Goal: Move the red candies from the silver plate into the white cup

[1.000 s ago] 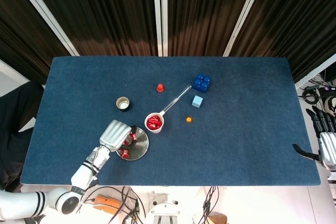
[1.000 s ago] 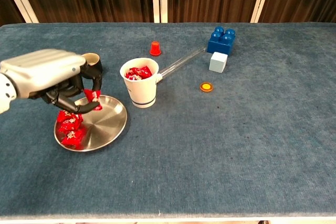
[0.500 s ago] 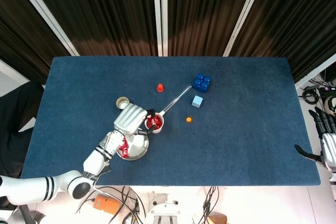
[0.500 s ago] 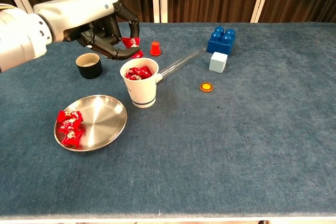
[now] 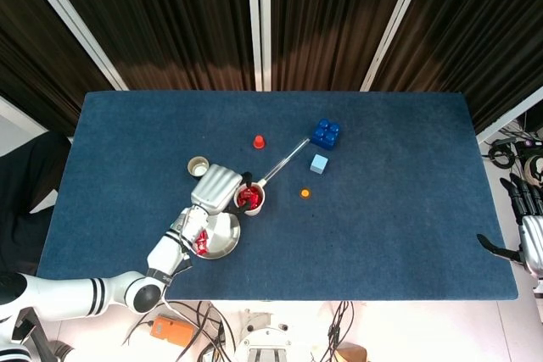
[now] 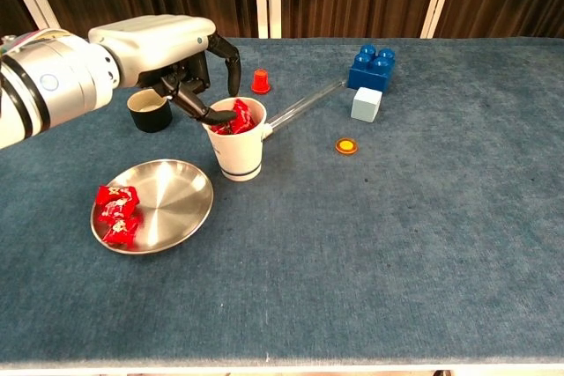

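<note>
While your left hand (image 6: 181,59) released a candy (image 6: 240,115) into the white cup (image 6: 236,152), remaining candies (image 6: 116,214) lay lower-left on silver plate (image 6: 181,209) — nearer that hand; rt hand idle.

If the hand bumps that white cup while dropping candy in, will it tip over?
Possibly. The white cup stands tall on a narrower base and looks light, so a sideways knock from the left hand could tip it. The candies inside add a little weight.
</note>
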Tool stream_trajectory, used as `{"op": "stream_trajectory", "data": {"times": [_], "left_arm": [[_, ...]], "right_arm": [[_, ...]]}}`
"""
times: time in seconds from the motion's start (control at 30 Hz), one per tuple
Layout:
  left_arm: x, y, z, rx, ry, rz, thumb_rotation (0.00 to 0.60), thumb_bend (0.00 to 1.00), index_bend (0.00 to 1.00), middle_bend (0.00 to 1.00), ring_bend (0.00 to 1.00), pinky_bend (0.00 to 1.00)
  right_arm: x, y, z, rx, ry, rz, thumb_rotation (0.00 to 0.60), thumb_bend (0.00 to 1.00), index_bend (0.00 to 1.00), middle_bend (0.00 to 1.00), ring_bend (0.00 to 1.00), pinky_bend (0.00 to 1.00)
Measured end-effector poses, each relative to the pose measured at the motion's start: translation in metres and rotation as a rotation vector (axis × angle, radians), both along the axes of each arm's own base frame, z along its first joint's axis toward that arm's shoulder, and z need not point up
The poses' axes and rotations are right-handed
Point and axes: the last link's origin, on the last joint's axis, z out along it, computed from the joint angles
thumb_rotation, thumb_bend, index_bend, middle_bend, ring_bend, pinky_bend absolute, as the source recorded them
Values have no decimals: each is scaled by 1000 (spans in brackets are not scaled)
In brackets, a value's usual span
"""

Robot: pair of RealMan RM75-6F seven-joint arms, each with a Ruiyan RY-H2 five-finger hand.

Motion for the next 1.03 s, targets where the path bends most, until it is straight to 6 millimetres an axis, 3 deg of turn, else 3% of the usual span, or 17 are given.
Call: {"op": "stream_trajectory", "data": {"times": [0.2, 0.3, 0.47, 0.57, 0.67, 0.73, 0.9, 1.03], "left_arm": [[-5, -4, 12, 29, -33, 14, 490, 104, 320, 911, 891, 852], [-14, -6, 27, 75, -65, 34, 491, 98, 319, 828, 808, 799], [-61, -12, 70, 205, -94, 123, 498, 97, 317, 545, 480, 474], [-99, -22, 96, 293, -96, 190, 529, 97, 260, 331, 244, 192], [-136, -38, 121, 370, -89, 236, 574, 96, 222, 203, 103, 31], [-160, -53, 137, 425, -60, 241, 596, 93, 209, 148, 48, 0], [-207, -99, 166, 510, 5, 270, 600, 92, 208, 132, 43, 0], [-229, -135, 178, 525, 34, 315, 600, 92, 209, 132, 43, 0]], "right_arm": [[1, -1, 1, -1, 2, 4, 600, 330, 0, 33, 0, 19], [0, -1, 4, -4, 5, 4, 600, 330, 0, 34, 0, 20], [-2, -2, 9, -5, 11, 0, 600, 330, 0, 27, 0, 20], [-3, -3, 11, -9, 20, 8, 600, 331, 0, 2, 0, 13], [-1, -4, 13, -25, 26, 29, 600, 331, 0, 0, 0, 2], [1, -4, 13, -29, 33, 43, 600, 330, 0, 0, 0, 0], [7, -1, 9, -22, 49, 56, 600, 330, 0, 0, 0, 0], [11, 3, 5, -10, 52, 58, 600, 331, 0, 0, 0, 0]]}}
